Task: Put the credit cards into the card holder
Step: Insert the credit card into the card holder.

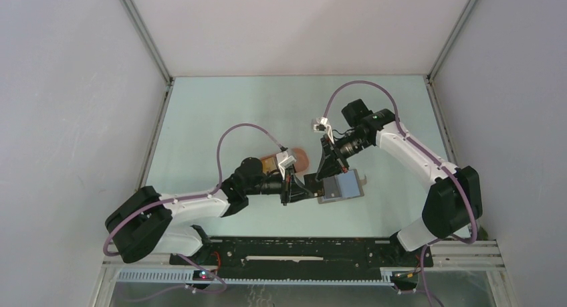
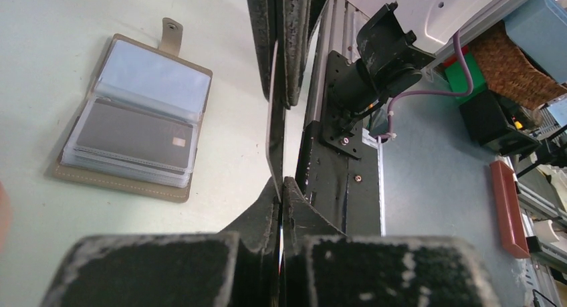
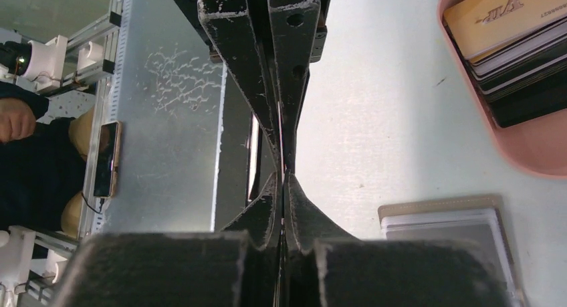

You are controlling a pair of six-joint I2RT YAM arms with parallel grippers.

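White walls close in a pale green table point(image 1: 220, 120), over which the left arm point(image 1: 194, 207) and the right arm point(image 1: 414, 150) reach inward until their wrists nearly meet at the middle. Beyond the left wrist lies a peach tray point(image 3: 528, 153), holding a stack of credit cards point(image 3: 508, 46), yellow-orange on top and dark ones beneath. Just beside the right gripper point(image 3: 284, 180) the card holder point(image 2: 157, 69) lies open flat on the table, its tab point(image 2: 172, 34) pointing away from the fold. A dark card point(image 2: 130, 136) sits in a clear sleeve on one half. Between the two wrists, raised above the table and near the holder, a single card point(image 2: 271, 120) is seen edge-on. The left gripper point(image 2: 281, 183) has its fingers pressed together on one end of it. The right gripper's fingers appear to pinch the opposite end, so both hold the same card.
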